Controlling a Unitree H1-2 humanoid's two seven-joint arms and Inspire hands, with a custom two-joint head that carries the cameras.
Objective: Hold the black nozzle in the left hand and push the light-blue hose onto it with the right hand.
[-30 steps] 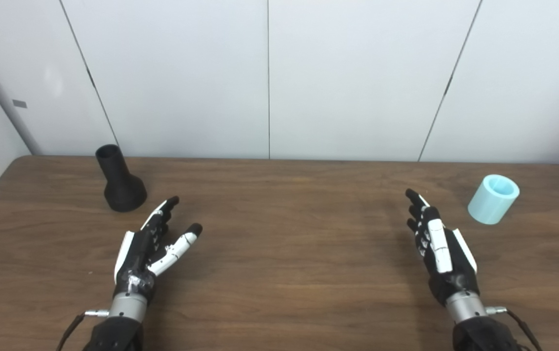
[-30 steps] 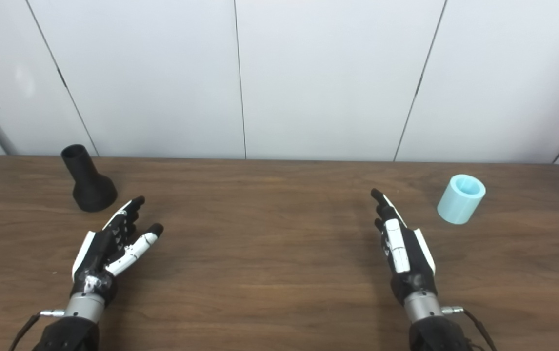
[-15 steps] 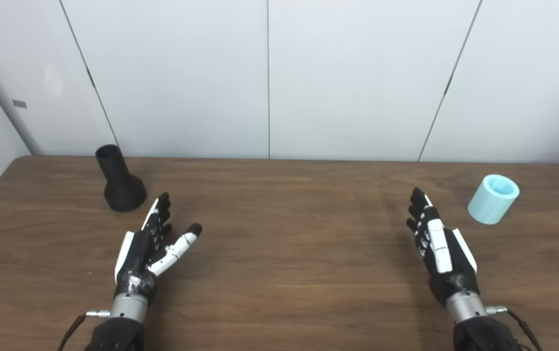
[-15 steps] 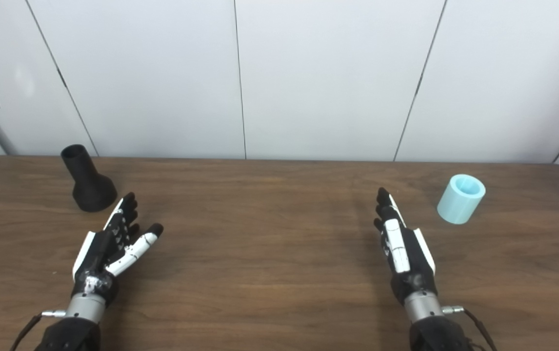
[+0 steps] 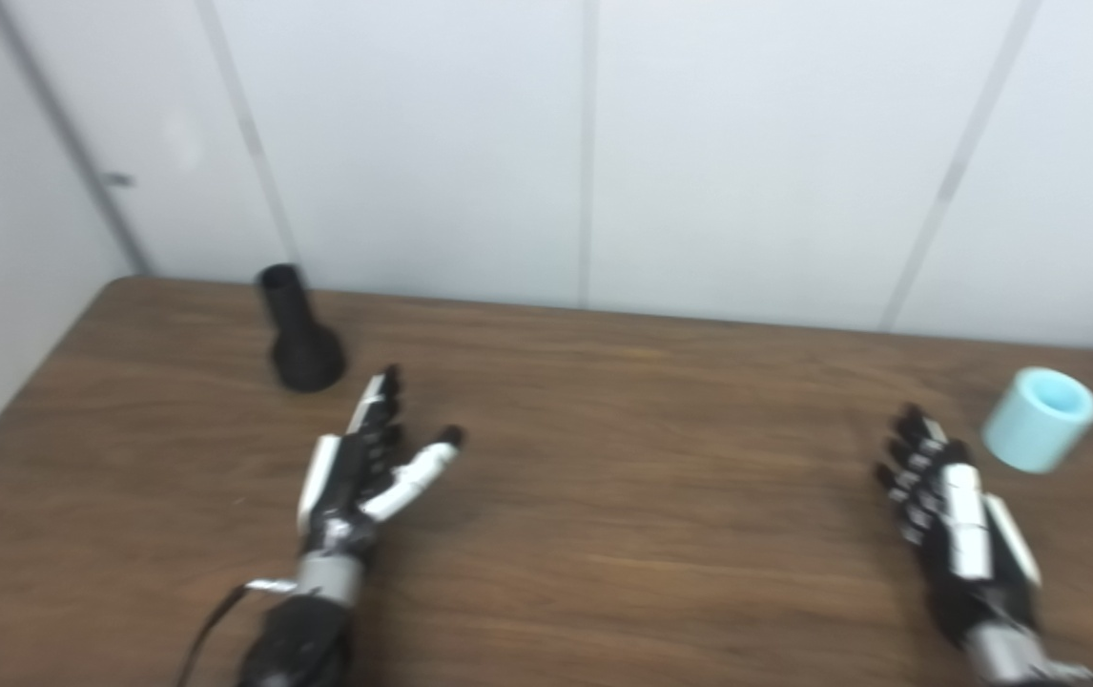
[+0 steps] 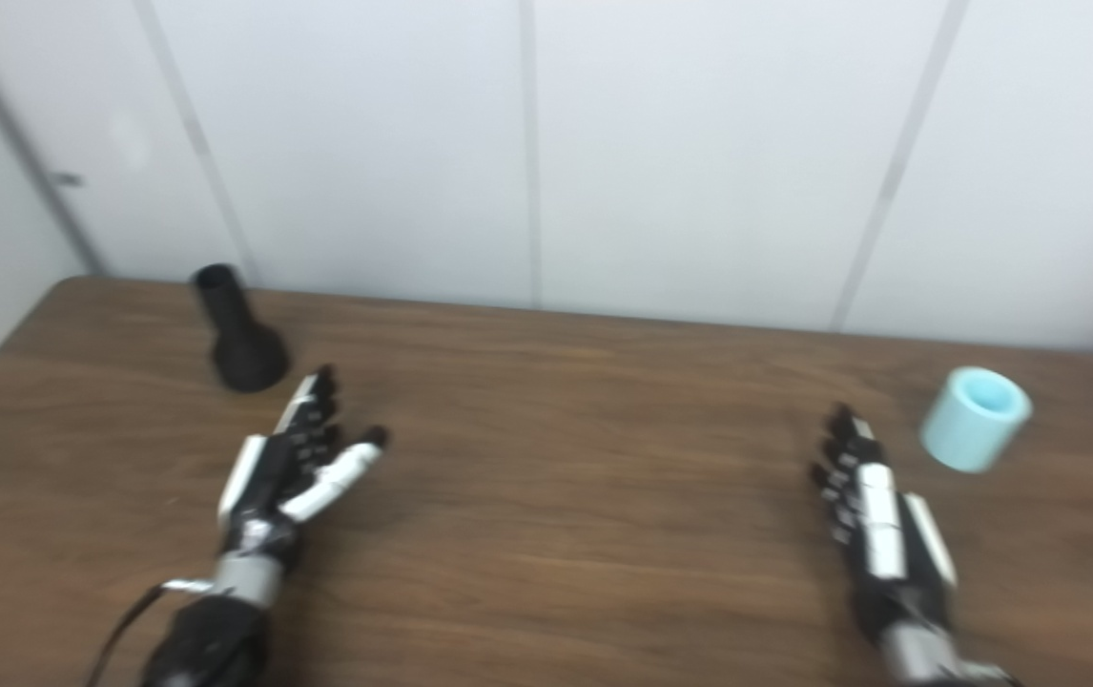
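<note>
Paired head cameras, angled down over the same table (image 5: 604,496).

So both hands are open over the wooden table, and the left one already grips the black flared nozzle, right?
Not quite. The left hand is open and holds nothing; the black flared nozzle stands untouched on the wooden table, as the right eye view shows. The right hand is open too.

No readable text or labels anywhere here.
</note>
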